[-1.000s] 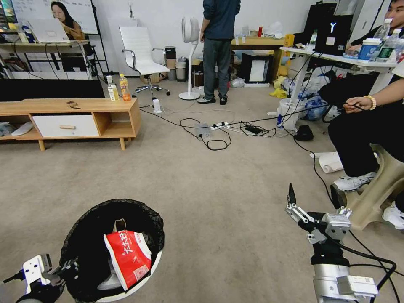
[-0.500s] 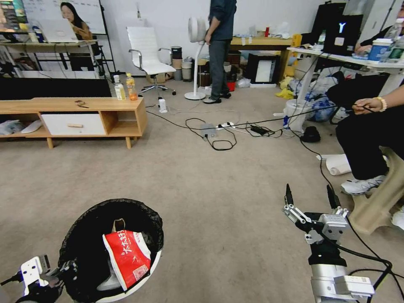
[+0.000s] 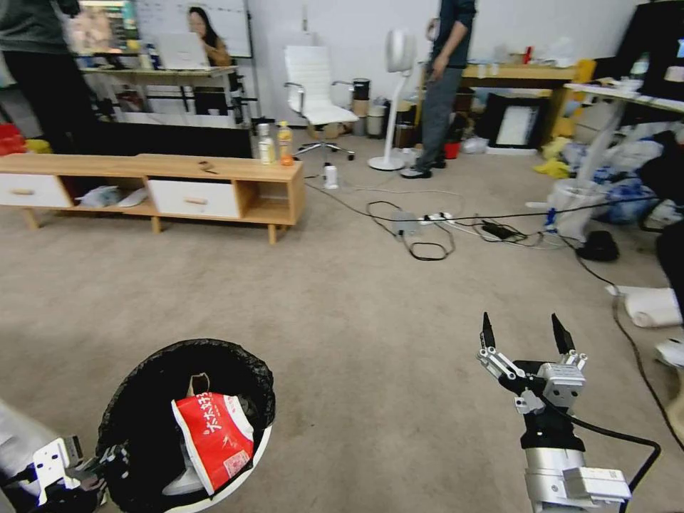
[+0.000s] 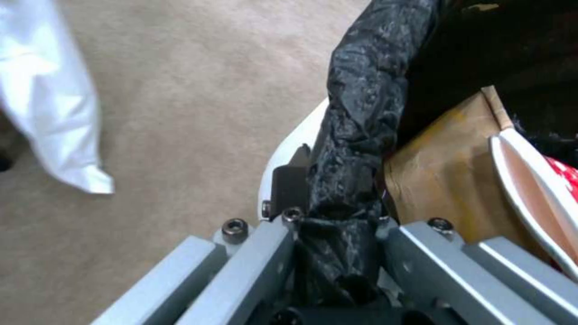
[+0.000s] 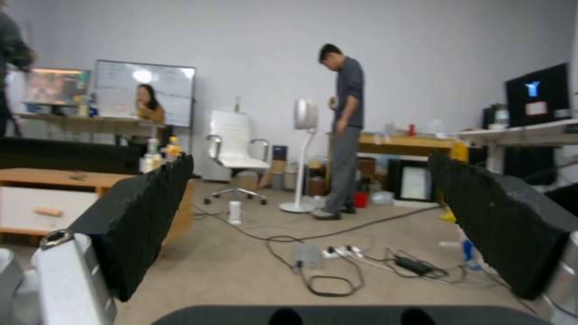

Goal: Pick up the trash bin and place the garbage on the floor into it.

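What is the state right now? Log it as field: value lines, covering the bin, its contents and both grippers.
bin: trash bin, black-lined, carried at the robot's left
contents: red-and-white packet, brown cardboard tray
left gripper: shut on the bin's bagged rim
right gripper: open, empty, held above the carpet
background: low wooden cabinet with two upright drink bottles

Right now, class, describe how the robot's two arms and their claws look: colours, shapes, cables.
The right claw has two pointed black fingers on silver metal linkages, mounted on a black wrist and a silver-grey arm segment; a black cable loops off its side. The left claw has grey metal bars with dark screw heads; in the head view its housing is white and black.
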